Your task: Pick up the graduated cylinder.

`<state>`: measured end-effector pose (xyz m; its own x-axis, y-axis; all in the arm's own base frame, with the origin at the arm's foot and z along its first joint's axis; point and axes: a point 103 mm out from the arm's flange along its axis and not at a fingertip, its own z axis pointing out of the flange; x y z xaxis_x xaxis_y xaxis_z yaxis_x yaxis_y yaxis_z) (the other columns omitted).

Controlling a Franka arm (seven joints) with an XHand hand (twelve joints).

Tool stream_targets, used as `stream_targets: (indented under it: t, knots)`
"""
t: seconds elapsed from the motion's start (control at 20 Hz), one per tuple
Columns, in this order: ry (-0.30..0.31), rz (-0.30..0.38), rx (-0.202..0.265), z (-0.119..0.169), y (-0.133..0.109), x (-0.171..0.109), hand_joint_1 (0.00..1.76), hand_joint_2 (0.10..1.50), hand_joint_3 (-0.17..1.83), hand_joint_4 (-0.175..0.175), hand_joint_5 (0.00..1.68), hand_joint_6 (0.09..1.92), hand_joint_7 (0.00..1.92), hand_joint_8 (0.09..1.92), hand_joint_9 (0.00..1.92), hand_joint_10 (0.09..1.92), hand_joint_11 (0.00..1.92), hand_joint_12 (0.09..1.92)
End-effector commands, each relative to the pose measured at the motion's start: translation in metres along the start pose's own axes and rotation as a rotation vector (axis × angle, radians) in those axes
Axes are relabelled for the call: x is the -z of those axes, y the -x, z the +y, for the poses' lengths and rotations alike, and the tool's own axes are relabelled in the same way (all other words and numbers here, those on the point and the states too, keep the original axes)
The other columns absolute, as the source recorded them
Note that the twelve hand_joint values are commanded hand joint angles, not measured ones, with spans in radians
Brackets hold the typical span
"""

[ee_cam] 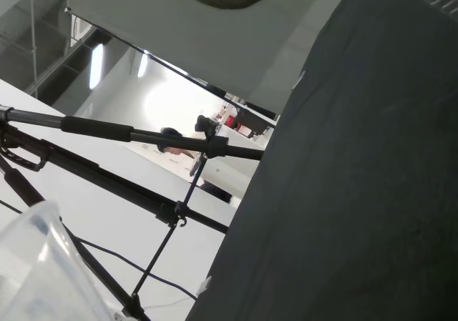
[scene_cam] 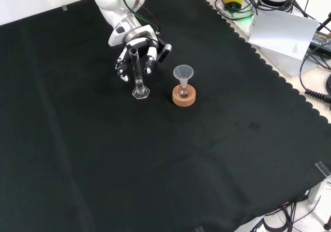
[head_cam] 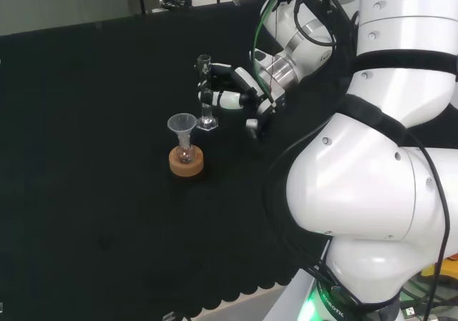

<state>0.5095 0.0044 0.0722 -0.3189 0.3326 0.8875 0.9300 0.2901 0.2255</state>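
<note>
A clear graduated cylinder [head_cam: 206,96] stands upright on its hexagonal foot on the black cloth, left of the hand in the head view. The black and white hand [head_cam: 232,92] reaches it from the right, and its fingers [head_cam: 217,70] stand open around the tube, only slightly bent. The thumb [head_cam: 252,126] hangs apart from the glass. In the front view the cylinder [scene_cam: 137,73] rises in front of the hand [scene_cam: 135,48], with fingers [scene_cam: 149,62] on either side of it. A blurred clear vessel edge [ee_cam: 39,271] is close to the wrist camera.
A small flask with a clear funnel [head_cam: 182,126] in its neck sits on a cork ring [head_cam: 186,163] just in front of the cylinder in the head view, and to its right in the front view, cork ring [scene_cam: 184,96]. Cables and paper [scene_cam: 284,30] lie past the cloth's scalloped edge.
</note>
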Motion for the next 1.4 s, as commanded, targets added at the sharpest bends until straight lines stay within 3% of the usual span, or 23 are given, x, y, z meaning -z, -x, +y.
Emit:
stream_targets:
  t: [0.05,0.3,0.65,1.2,1.4]
  knots:
    - [0.005,0.010,0.003,0.0020,-0.0007,-0.0046,1.10,0.99,-0.17,-0.019,0.67,0.14,0.54,0.54,0.80,0.43,0.53,1.20]
    - [0.016,0.015,0.008,0.0033,0.0001,-0.0101,1.14,1.01,-0.17,-0.021,0.67,0.23,0.56,0.53,0.85,0.38,0.60,1.15]
    - [0.029,0.021,0.006,0.0018,0.0029,-0.0103,1.17,1.05,-0.17,-0.021,0.62,0.52,0.60,0.53,0.92,0.31,0.67,1.11]
    - [0.043,0.041,0.024,0.0003,0.0003,-0.0076,1.15,1.05,-0.17,-0.023,0.58,0.57,0.59,0.53,0.91,0.29,0.66,1.12]
    - [0.041,0.044,0.023,0.0003,0.0002,-0.0068,1.15,1.05,-0.17,-0.014,0.66,0.61,0.62,0.54,0.94,0.30,0.69,1.12]
